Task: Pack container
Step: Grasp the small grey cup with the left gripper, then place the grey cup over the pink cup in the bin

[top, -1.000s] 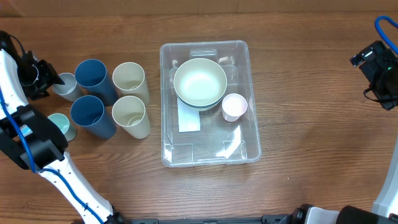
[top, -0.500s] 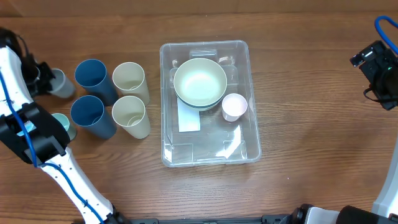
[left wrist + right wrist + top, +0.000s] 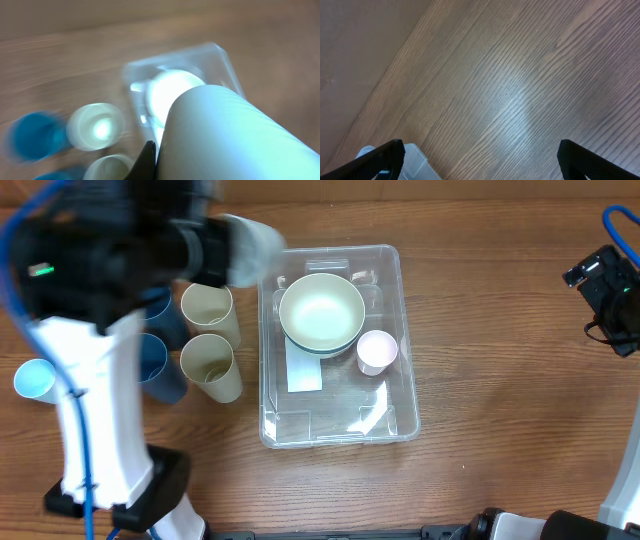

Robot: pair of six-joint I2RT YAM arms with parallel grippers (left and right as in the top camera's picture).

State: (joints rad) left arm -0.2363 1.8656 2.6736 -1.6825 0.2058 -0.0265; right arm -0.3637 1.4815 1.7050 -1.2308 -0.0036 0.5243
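Clear container (image 3: 340, 408), cream bowl (image 3: 321, 312), pale pink cup (image 3: 377, 351), cream cups (image 3: 207, 307), brown wood-grain table (image 3: 500, 380)

L arm (image 3: 95, 270) w/ grey cup (image 3: 245, 242) motion-blurred overhead, partly covering blue cups (image 3: 158, 372). L wrist view blurred too: container (image 3: 227, 60) smeared, cup cut off btm-right.

You'll see the container (image 3: 335, 415), a clear rectangular bin with rounded corners, sitting upright and open at mid-bench (image 3: 500, 380), a white label (image 3: 304, 370) on its base, a cream bowl (image 3: 321, 312) and small cup (image 3: 377, 351) inside.
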